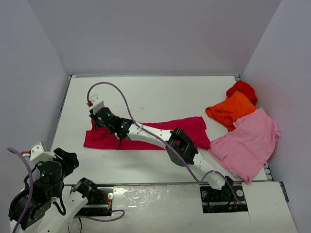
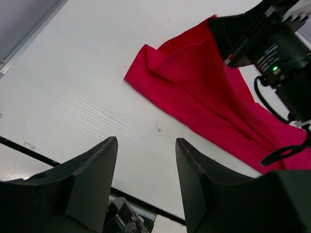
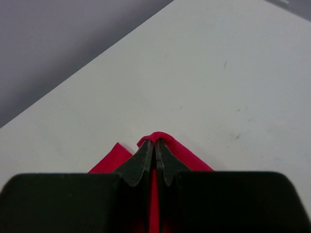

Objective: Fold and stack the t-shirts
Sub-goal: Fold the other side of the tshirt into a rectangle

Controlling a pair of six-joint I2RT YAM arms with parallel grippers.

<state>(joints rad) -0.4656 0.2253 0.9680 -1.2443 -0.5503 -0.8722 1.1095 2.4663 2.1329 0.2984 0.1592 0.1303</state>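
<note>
A crimson-magenta t-shirt [image 1: 189, 128] lies folded into a long strip across the middle of the table. My right arm reaches over it, and my right gripper [image 1: 94, 121] is shut on the strip's left end. In the right wrist view the cloth [image 3: 187, 157] bulges over the pinched fingertips of that gripper [image 3: 155, 143]. My left gripper [image 1: 70, 158] hovers near the table's front left, open and holding nothing. In the left wrist view its fingers [image 2: 146, 141] frame bare table, with the crimson shirt [image 2: 194, 92] beyond them.
A large light pink t-shirt [image 1: 250, 143] lies spread at the right, partly over the table edge. An orange t-shirt [image 1: 231, 110] and a red one [image 1: 243, 90] sit crumpled behind it. Grey walls close in the table on three sides.
</note>
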